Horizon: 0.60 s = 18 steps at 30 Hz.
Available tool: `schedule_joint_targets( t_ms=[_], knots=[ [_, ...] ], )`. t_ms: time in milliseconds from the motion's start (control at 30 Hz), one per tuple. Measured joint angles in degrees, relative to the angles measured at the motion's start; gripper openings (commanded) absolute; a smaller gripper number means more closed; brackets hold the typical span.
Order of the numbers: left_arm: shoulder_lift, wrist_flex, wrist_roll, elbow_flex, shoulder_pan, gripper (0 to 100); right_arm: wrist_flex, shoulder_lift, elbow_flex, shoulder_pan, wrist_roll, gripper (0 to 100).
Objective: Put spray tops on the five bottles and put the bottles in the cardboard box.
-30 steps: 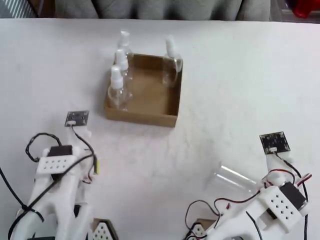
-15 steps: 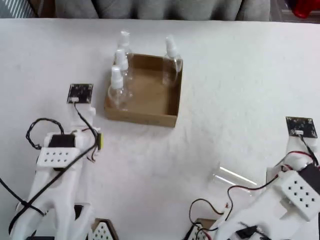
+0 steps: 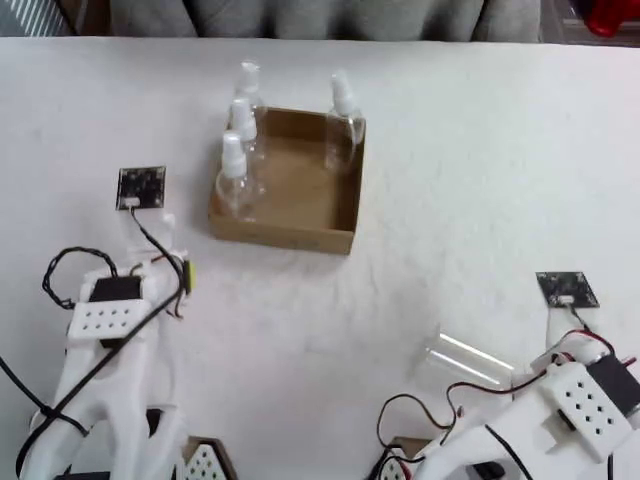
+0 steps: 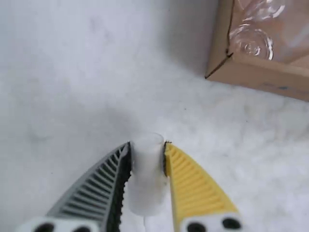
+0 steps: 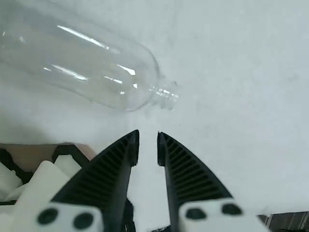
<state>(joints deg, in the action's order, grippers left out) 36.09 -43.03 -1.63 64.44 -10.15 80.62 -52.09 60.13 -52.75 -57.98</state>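
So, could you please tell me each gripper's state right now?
Left gripper: closed on a spray top.
Right gripper: barely open, empty, beside the lying bottle.

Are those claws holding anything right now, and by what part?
The left gripper pinches a white spray top by its sides. The right gripper holds nothing; the bottle lies just beyond it.

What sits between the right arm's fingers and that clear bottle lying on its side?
Nothing. In the right wrist view, a bare strip of white table separates the right arm's fingers from the topless bottle.
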Motion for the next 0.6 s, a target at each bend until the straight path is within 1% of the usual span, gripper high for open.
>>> schedule_joint_targets(
  t_ms=[167,333,433,533,600],
  knots=[
    [0.0,1.8,0.0,0.0,0.0,2,-1.0,0.0,2.7,-2.1,-2.2,3.0],
    [0.0,2.6,-0.2,0.0,-0.9,2,-8.6,-0.1,6.6,-4.6,-2.4,3.0],
    [0.0,2.6,-0.2,0.0,-0.9,2,-12.3,-0.1,9.2,-4.6,-2.4,3.0],
    [0.0,2.6,-0.2,0.0,-1.0,2,-13.9,-0.1,9.7,-4.2,-2.1,3.0],
    [0.0,2.6,-0.2,0.0,-1.1,2,-14.9,-0.1,9.7,-3.1,-0.2,3.0]
  ],
)
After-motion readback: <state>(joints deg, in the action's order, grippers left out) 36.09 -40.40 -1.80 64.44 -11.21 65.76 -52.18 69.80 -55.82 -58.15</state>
